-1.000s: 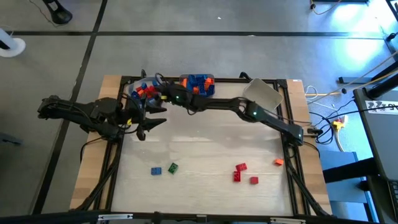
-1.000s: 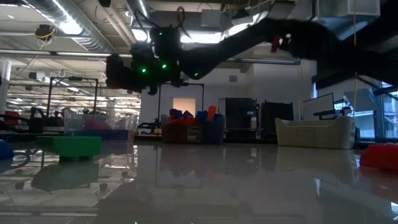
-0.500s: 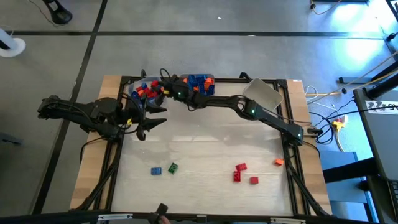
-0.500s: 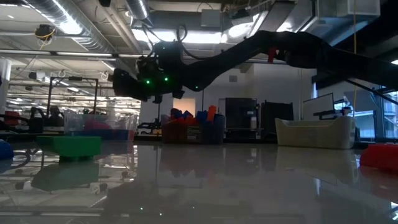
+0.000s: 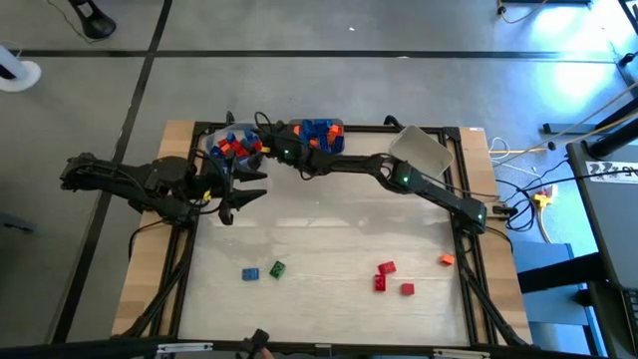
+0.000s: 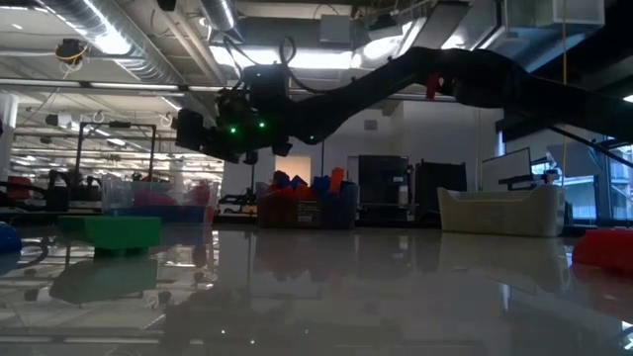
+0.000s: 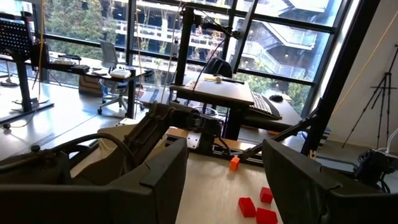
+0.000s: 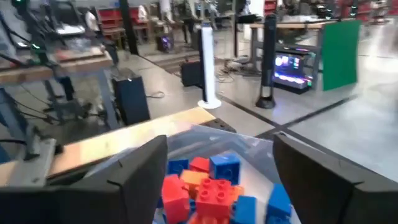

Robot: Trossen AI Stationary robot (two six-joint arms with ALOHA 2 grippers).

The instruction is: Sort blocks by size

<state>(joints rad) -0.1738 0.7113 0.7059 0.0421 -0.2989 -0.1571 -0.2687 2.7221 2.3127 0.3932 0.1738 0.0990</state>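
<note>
A clear bin (image 5: 231, 146) at the table's far left holds a heap of red, orange and blue blocks (image 8: 208, 183). My right gripper (image 8: 217, 177) hangs open just above that heap, pointing level, with nothing between its fingers; the high view shows the right gripper (image 5: 261, 143) over the bin's right part. Loose blocks lie flat on the table near the front: blue (image 5: 249, 273), green (image 5: 277, 267), several red (image 5: 386, 268) and one orange (image 5: 446, 259). My left gripper (image 5: 247, 189) waits open and empty at the table's left, clear of the surface.
A second bin (image 5: 319, 135) full of blue blocks stands next to the first at the far edge. A pale bin (image 5: 424, 150) sits at the far right. My right arm (image 5: 399, 178) stretches across the far half of the table. The middle of the tabletop (image 5: 329, 229) is bare.
My right gripper has moved a little toward the table's far left corner and slightly down, coming over the clear bin of mixed blocks, and has opened wider. The loose blocks on the table lie where they did.
</note>
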